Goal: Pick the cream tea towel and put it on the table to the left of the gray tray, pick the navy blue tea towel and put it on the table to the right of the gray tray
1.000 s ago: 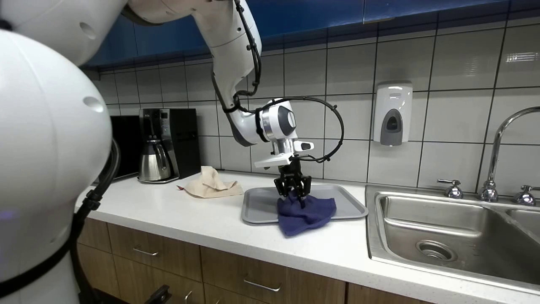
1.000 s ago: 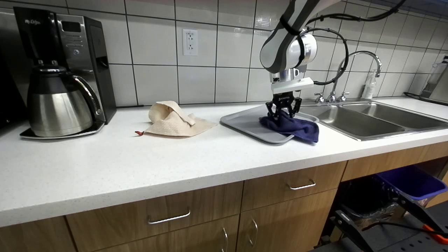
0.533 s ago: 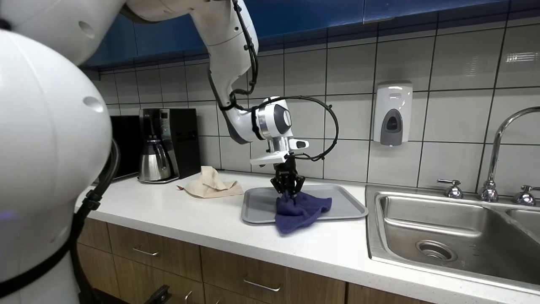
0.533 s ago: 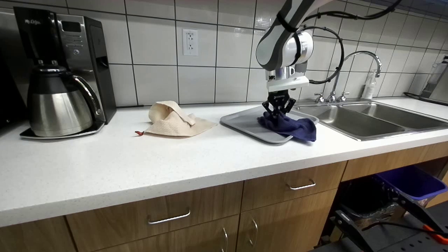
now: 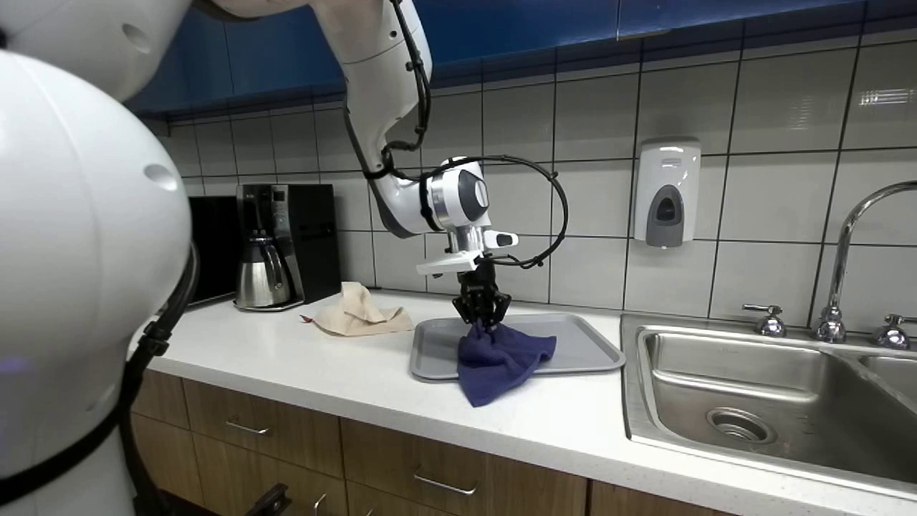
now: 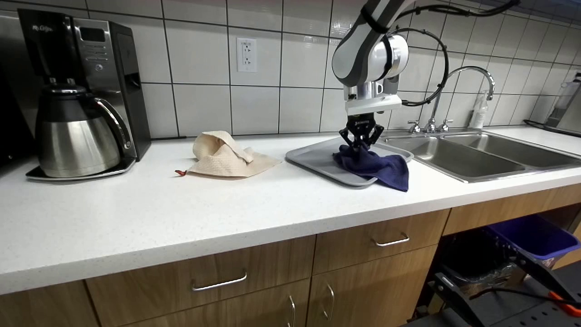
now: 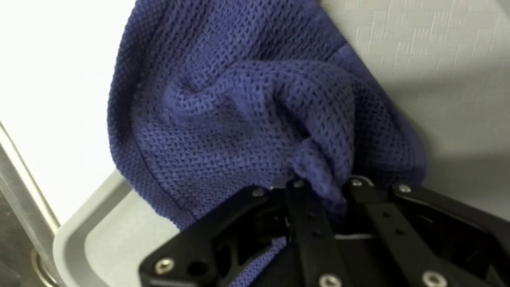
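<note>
Draping beneath the gripper (image 7: 327, 185), the navy towel (image 7: 223, 119) is pinched by a fold between nearly closed jaws.

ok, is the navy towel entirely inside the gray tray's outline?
No, in an exterior view part of the navy towel extends past the gray tray, over the counter.

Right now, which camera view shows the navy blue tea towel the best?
The wrist view: the navy blue tea towel looks largest there, its weave clear, a fold pinched in the hand, though the frame crops it. Both exterior views show it smaller, reaching over the edge of the gray tray.
</note>
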{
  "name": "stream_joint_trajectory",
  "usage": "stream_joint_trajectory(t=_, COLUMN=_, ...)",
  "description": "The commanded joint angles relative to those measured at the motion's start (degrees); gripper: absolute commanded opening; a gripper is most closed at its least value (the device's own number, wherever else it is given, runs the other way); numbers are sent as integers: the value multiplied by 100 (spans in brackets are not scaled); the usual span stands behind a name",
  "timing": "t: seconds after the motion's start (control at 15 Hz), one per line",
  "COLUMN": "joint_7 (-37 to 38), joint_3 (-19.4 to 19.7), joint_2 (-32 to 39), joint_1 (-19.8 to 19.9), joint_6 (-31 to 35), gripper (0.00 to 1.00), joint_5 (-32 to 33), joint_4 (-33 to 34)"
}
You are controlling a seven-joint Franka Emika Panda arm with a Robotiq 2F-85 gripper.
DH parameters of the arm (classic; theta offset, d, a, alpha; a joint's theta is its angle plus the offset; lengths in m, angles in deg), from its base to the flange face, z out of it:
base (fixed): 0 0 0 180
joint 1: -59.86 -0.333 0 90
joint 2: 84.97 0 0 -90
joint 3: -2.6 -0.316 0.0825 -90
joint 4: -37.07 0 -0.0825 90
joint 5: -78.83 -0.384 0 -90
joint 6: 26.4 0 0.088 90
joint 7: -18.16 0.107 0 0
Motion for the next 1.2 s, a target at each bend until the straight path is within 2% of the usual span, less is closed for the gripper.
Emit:
stream_joint_trajectory(t=0.0, joint_7=219, joint_3=-14, joint_2=-491, joint_1=-9, joint_6=-48, gripper=3, joint_5=-22, joint_4=-475)
stream_joint_trajectory(t=1.13, joint_7=102, joint_3=359, joint_2=-1604, joint_1=660, joint_6=48, gripper=3, joint_5=78, joint_4=-1607)
